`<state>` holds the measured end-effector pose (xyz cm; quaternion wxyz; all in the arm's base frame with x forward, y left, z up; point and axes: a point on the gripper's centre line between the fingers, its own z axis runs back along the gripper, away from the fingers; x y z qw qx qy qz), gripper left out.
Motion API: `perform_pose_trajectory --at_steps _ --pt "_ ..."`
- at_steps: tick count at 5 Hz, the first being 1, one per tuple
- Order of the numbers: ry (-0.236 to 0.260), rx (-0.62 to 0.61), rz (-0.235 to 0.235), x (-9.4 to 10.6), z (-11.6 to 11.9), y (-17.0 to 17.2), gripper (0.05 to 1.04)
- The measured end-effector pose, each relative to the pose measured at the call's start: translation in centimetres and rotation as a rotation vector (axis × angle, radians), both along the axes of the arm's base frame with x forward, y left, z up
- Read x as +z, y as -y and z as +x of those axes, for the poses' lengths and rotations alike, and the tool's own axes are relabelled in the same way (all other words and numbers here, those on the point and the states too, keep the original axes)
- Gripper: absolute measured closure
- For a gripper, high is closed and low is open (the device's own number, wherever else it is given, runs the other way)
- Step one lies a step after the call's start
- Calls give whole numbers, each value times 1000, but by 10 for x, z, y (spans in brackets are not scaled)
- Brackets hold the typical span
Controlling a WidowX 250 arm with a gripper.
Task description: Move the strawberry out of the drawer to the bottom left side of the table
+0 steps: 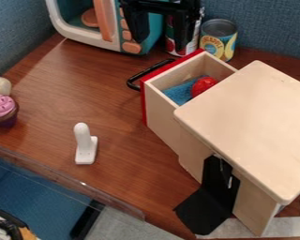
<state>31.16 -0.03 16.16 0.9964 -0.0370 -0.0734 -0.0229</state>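
Observation:
High in the camera view, the black gripper (161,41) hangs in front of the toy microwave and a can, its two fingers spread apart with nothing held between them. Below it and to its right, the wooden drawer (163,104) is pulled out of its box, with a red front and a black handle facing the upper left. The red strawberry (203,86) lies inside the drawer on blue cloth (180,92), close to the box's lid edge. The brown wooden table (118,77) extends left of the drawer; its lower-left edge has a clear strip.
A white stand-like object (85,144) is on the table left of the drawer box (252,124). A pink-topped cupcake (2,110) sits at the left edge. The microwave (84,35) and a pineapple can (219,39) stand at the back. A black piece (206,208) leans beside the box.

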Motion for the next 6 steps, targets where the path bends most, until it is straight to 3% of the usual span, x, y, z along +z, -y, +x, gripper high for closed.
perform_pose_trajectory --at_steps 1,2,3,4,5,6 --pt "-31 7 -6 -10 0 1 84" --pt "-6 44 -59 -22 2 20 84" --pt "29 132 -77 -34 5 32 84" --pt "108 272 -76 -44 7 49 84" --pt "181 449 -51 -43 13 52 84" --pt "233 550 -38 -40 18 49 84"
